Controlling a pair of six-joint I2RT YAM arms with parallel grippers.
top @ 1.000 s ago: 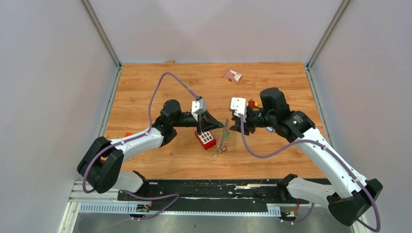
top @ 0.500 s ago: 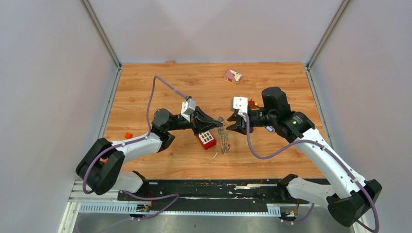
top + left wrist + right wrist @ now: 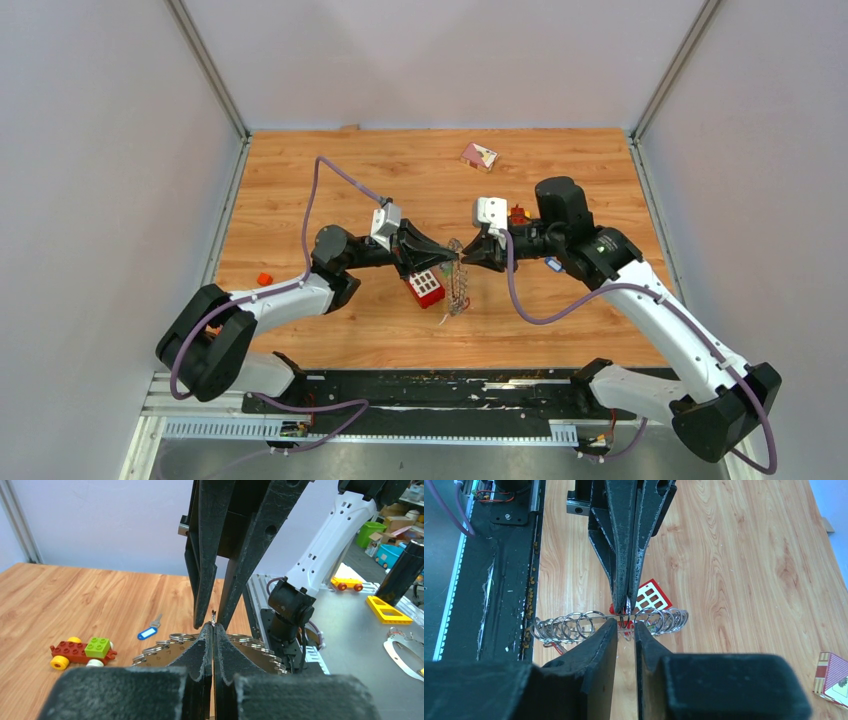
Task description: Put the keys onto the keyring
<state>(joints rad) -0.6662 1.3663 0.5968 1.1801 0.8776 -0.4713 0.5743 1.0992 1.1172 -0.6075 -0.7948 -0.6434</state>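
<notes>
keyring (image 3: 459,288): stands on edge in the air high above the table (image 3: 330,180), between the two arms, its lower rim well above the red brick (image 3: 425,288)
left gripper (image 3: 213,630): jaws clenched on the keyring's upper rim, a thin pinch at the very tips
right gripper (image 3: 625,625): tip to tip with the left one, jaws narrowly apart on either side of the rim wire; I cannot tell whether they bite it
keys: none visible in either gripper; a blue-tagged key (image 3: 148,631) lies flat on the table, well apart from the ring, near the toy blocks (image 3: 82,651)
risk, collision: the two sets of tips crowd the same spot on the rim, so a small misalignment would likely knock them together
risk, slip: a push from the right could twist the ring out of the left's shallow pinch and drop it onto the brick
risk, wasted grasp: with no key in hand, a right-side clamp here threads nothing
risk, snag: the bumpy rim may catch a jaw edge on pulling away
</notes>
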